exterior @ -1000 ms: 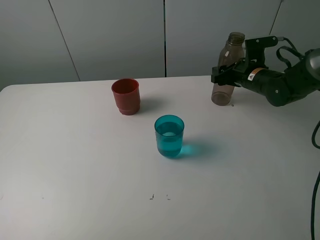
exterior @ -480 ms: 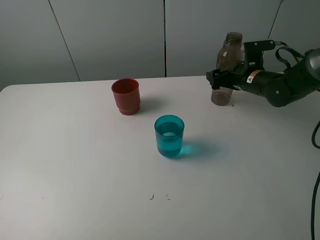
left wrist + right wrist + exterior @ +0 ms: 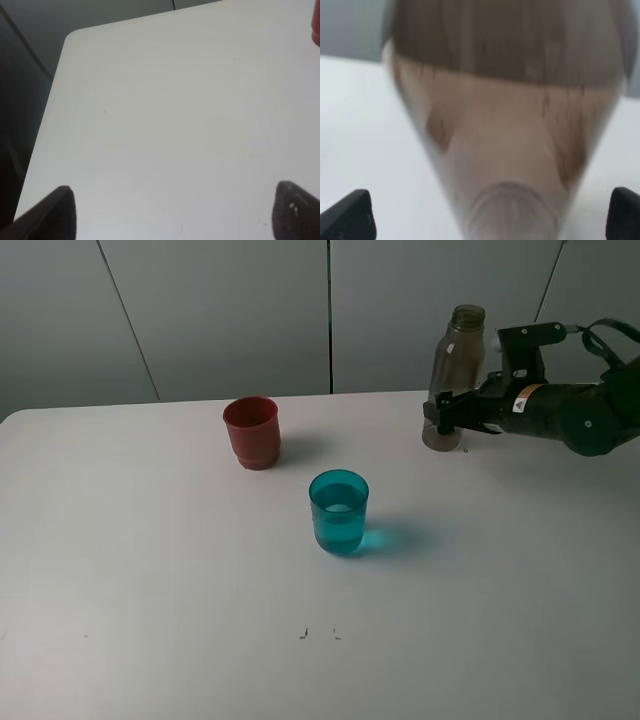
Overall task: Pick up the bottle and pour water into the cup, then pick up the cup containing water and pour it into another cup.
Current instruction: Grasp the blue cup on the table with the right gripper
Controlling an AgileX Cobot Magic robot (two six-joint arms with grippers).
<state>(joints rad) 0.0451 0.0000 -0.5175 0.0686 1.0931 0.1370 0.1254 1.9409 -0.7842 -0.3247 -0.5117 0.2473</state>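
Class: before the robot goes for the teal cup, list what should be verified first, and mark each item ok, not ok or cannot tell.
1. The bottle stands upright on the table: ok.
2. The right gripper has its jaws open, off the bottle's sides: ok.
3. The right gripper is clear of the bottle: not ok; the right wrist view shows the bottle between the jaws.
4. The teal cup is upright with water inside: ok.
5. The red cup is upright and apart from the teal cup: ok.
6. The red cup is empty: cannot tell.
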